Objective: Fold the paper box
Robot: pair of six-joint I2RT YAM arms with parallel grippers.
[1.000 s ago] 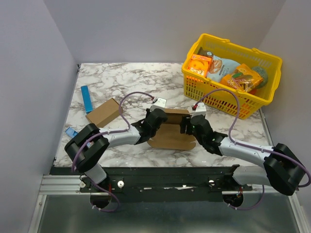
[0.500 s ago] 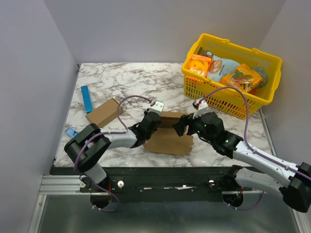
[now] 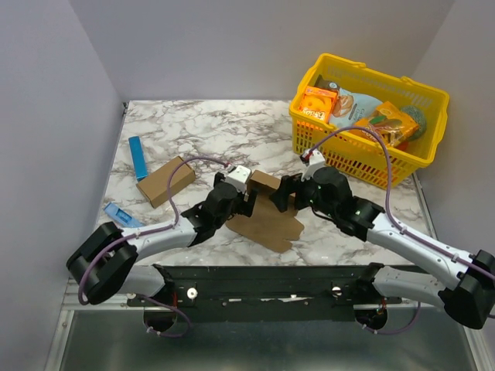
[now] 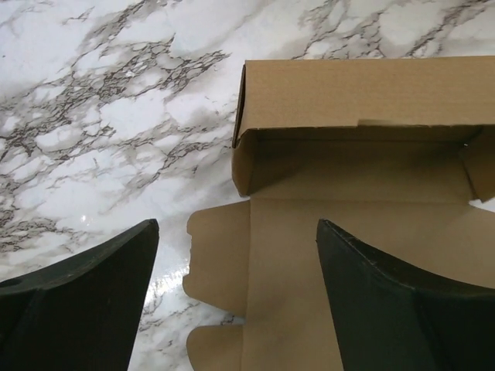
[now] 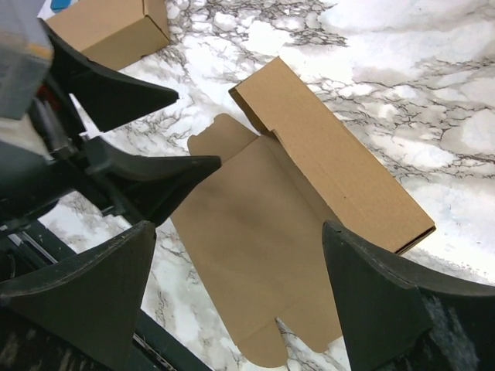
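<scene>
The paper box (image 3: 267,215) lies on the marble table between the two arms. It is plain brown card, partly folded: a narrow oblong trough (image 4: 363,131) is formed at its far side, and a flat panel with notched flaps (image 5: 255,232) spreads toward the near edge. My left gripper (image 3: 246,202) hovers open over the box's left end, with the flat panel and its side flap showing between the fingers (image 4: 236,226). Above the flat panel my right gripper (image 3: 280,199) is also open (image 5: 240,228). Neither gripper holds anything.
A second small brown carton (image 3: 166,182) sits at the left, with a blue strip (image 3: 138,158) behind it and a blue piece (image 3: 120,212) near the table's left front. A yellow basket (image 3: 348,151) with orange snack boxes (image 3: 317,104) stands at the back right.
My left gripper has opened. The right gripper has opened wider and lifted. The box has turned, its flat panel now pointing to the near left.
</scene>
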